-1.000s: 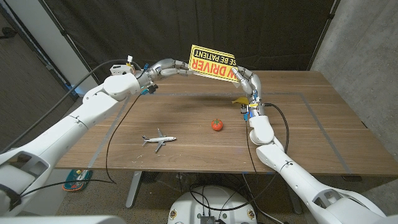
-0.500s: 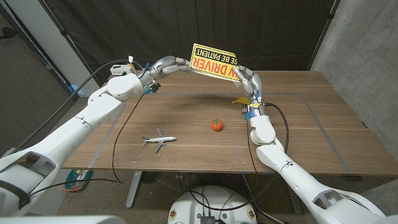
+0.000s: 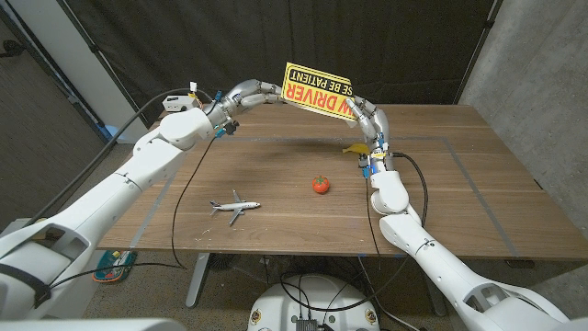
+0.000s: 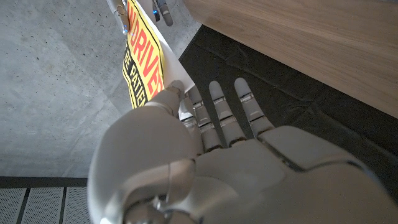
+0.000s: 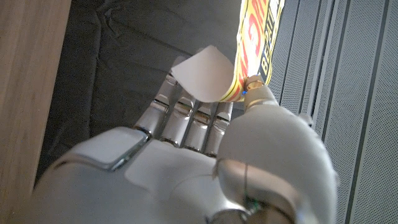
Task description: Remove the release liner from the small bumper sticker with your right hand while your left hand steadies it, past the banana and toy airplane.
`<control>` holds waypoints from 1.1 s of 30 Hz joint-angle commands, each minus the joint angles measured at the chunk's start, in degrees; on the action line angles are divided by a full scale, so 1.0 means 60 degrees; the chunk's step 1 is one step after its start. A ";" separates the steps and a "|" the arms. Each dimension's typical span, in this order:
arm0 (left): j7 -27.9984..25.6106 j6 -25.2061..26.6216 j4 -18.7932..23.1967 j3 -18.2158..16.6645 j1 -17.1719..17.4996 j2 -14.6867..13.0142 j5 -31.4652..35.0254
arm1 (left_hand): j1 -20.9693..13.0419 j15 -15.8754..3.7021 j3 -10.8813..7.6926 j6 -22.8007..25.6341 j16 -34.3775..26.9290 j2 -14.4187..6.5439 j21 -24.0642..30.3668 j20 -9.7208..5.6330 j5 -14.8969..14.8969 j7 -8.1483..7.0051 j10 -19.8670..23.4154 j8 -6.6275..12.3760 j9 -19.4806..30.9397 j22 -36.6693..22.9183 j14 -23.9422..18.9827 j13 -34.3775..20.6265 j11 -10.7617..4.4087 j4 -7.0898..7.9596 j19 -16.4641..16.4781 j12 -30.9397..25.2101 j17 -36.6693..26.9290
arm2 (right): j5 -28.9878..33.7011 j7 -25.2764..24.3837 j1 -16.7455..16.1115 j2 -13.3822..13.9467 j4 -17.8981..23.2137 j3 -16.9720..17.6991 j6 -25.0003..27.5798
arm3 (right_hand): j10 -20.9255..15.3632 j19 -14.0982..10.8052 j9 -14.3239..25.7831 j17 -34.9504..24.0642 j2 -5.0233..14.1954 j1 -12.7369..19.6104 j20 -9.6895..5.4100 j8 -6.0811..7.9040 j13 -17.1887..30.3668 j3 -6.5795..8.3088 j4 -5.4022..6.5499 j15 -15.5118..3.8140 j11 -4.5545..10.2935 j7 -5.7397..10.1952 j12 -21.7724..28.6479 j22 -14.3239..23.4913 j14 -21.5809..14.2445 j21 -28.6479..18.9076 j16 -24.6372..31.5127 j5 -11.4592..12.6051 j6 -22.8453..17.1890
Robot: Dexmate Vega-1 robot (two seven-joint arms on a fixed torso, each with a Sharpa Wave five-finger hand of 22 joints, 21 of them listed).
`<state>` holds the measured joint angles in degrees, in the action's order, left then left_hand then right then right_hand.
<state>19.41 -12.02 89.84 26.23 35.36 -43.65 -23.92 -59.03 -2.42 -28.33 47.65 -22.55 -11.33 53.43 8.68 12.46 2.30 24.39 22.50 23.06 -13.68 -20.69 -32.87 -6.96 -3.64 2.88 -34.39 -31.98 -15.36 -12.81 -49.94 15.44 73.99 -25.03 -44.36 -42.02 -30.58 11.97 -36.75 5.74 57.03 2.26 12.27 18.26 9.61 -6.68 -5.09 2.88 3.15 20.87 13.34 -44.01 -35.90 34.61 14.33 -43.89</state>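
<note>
The bumper sticker (image 3: pixel 318 90) hangs in the air above the far side of the worktop (image 3: pixel 276 175), pinched between the left hand (image 3: pixel 248 92) and the right hand (image 3: pixel 366 115). It looks thin, light and floppy. A white liner corner (image 5: pixel 202 73) lifts beside the right fingers (image 5: pixel 186 115); I would take hold there.

Both arms are glossy white, with rounded shells, entering from the lower corners of the frame. Black cables loop off each forearm. The left robot hand (image 3: pixel 246 95) and right robot hand (image 3: pixel 367 118) are silver-grey metal with segmented fingers (image 4: pixel 219 109); small blue and yellow fittings sit at the wrists.
</note>
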 commanded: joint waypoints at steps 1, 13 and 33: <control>0.1309 0.0361 0.0014 0.0249 -0.0357 -0.0124 -0.0658 | 0.0126 -0.0428 -0.1026 -0.0873 0.0210 -0.0084 0.0392 0.0045 0.0083 0.0229 -0.0382 0.0652 0.1223 -0.0109 0.0250 -0.0289 0.0186 0.0957 -0.0248 0.0070 -0.0199 | 0.0026 -0.0579 -0.0469 0.0424 0.1309 0.0085 0.1996 | 0.1464 0.0490 0.0045 0.0292 -0.0034 -0.0204 0.0122 -0.0361 -0.0055 -0.0124 0.0049 -0.0374 -0.0104 0.0007 -0.0751 -0.0049 0.1341 -0.0073 -0.0890 -0.0012 0.1408; 0.1842 -0.0007 -0.0322 0.0137 -0.0144 0.0231 -0.1520 | 0.0072 -0.0483 -0.1268 -0.1241 0.0214 -0.0033 0.0905 -0.0272 -0.0060 0.0365 -0.0459 0.1556 0.2462 -0.0207 0.0368 -0.0699 0.0228 0.1000 -0.0382 -0.0097 -0.0543 | 0.0824 -0.2254 -0.1127 0.0709 0.2587 0.0298 0.3720 | 0.5070 0.2843 -0.0086 0.1126 -0.0205 -0.0899 0.0475 -0.0406 -0.0473 -0.0584 0.0201 0.0857 -0.0906 -0.0746 -0.1753 -0.0376 0.5111 0.0535 -0.3194 -0.0082 0.5924; 0.1061 -0.0066 -0.0270 -0.0354 0.0627 0.0545 -0.2341 | -0.0038 -0.0503 -0.1312 -0.1271 0.0105 -0.0021 0.1497 -0.0501 -0.0327 0.0450 -0.0327 0.2362 0.3397 -0.0322 0.0387 -0.1065 0.0213 0.0806 -0.0398 -0.0357 -0.0917 | 0.3470 -0.4395 -0.1288 0.0625 0.2070 0.0128 0.1839 | 0.2326 0.1051 -0.0096 0.0493 0.0012 -0.1028 0.0231 0.0425 -0.0413 -0.0878 -0.0071 -0.0050 -0.0834 -0.0841 0.0118 -0.0292 0.2177 -0.0102 -0.1228 0.0059 0.3308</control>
<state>28.44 -12.47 87.74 25.26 37.09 -41.22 -36.31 -58.76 -2.36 -36.22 39.70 -21.58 -11.57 61.89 6.13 10.78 4.53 21.27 26.85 42.78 -15.32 -18.41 -38.91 -5.23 1.65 0.61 -36.11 -37.10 -0.37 -37.05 -57.27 17.77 87.66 -23.46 -27.00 -26.38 -22.93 11.08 -32.84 6.17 50.29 3.68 14.51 15.36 4.62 -6.54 -2.66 -2.39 -1.92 20.67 11.35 -29.47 -35.84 25.82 14.42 -22.49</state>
